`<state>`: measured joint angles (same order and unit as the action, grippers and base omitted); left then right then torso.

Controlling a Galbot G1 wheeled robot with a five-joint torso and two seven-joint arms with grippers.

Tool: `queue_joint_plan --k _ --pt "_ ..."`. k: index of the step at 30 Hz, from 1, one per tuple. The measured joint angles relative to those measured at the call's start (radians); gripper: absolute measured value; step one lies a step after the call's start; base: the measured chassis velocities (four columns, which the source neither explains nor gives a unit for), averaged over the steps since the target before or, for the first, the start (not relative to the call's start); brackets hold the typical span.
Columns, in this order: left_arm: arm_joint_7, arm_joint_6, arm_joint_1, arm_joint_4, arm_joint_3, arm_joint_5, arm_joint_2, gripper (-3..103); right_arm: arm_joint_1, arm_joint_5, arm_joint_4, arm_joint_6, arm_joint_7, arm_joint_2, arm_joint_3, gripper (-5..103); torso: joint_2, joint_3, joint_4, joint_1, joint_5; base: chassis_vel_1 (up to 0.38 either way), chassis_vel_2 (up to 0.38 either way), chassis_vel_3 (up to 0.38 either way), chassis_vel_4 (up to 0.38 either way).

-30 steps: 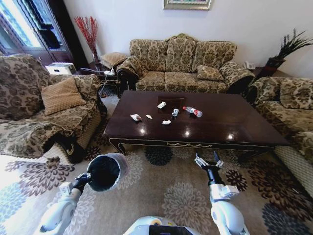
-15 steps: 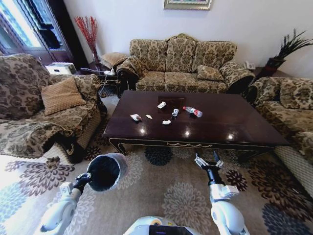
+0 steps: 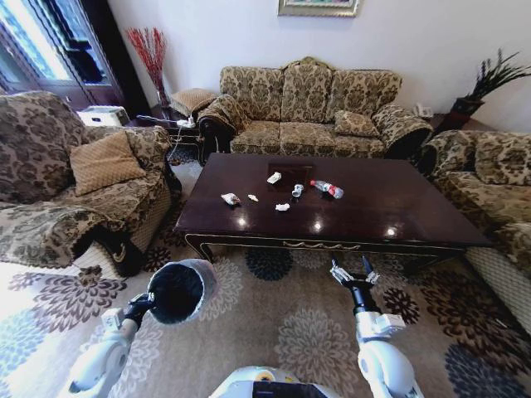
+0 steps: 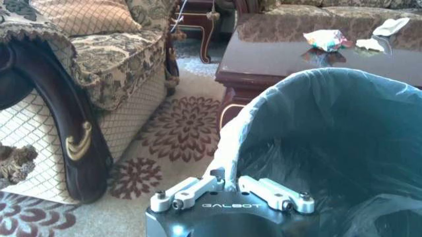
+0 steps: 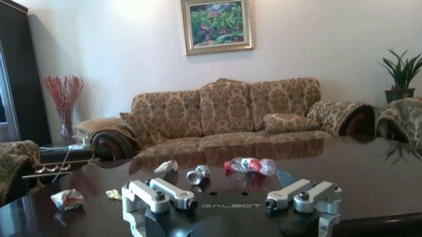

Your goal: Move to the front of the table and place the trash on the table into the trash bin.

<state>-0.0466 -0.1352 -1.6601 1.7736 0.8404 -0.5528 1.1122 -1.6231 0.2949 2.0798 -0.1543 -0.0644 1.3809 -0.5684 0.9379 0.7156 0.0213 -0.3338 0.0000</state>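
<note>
The dark glossy table [image 3: 398,207] stands just ahead of me, beyond the rug. On its left half lies the trash: a colourful crumpled wrapper [image 3: 230,199], several small white scraps [image 3: 274,177] and a clear bottle with a red label [image 3: 327,189]. My left gripper [image 3: 137,308] is shut on the rim of the lined trash bin [image 3: 180,290], held low at the table's front left corner. In the left wrist view the fingers [image 4: 197,190] clamp the bin's liner [image 4: 329,128]. My right gripper [image 3: 350,272] hangs open before the table's front edge, facing the bottle [image 5: 250,166] and the wrapper [image 5: 66,199].
A patterned armchair [image 3: 75,191] stands close on the left and another [image 3: 498,182] on the right, with a sofa [image 3: 307,112] behind the table. A side table [image 3: 170,124] and a potted plant [image 3: 489,83] fill the back corners. Flowered carpet [image 3: 282,323] lies between me and the table.
</note>
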Motion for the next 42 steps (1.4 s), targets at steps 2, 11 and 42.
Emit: queue_joint_plan --k 2,11,42 --pt "0.0 0.0 0.0 0.0 0.0 0.0 0.0 0 0.0 0.0 0.0 0.0 0.0 0.0 0.0 100 0.0 0.0 0.0 0.0 0.0 0.0 0.0 0.0 0.0" --pt "0.0 0.001 0.0 -0.001 0.0 0.0 0.0 0 0.0 0.0 0.0 0.0 0.0 0.0 0.0 100 0.0 0.0 0.0 0.0 0.0 0.0 0.0 0.0 0.0" --pt "0.107 -0.436 -0.043 0.673 0.236 -0.199 -0.086 0 -0.014 -0.123 0.114 -0.001 -0.018 -0.018 -0.008 100 0.0 0.0 -0.0001 0.0 -0.0002 0.008 0.002 0.001 0.002"
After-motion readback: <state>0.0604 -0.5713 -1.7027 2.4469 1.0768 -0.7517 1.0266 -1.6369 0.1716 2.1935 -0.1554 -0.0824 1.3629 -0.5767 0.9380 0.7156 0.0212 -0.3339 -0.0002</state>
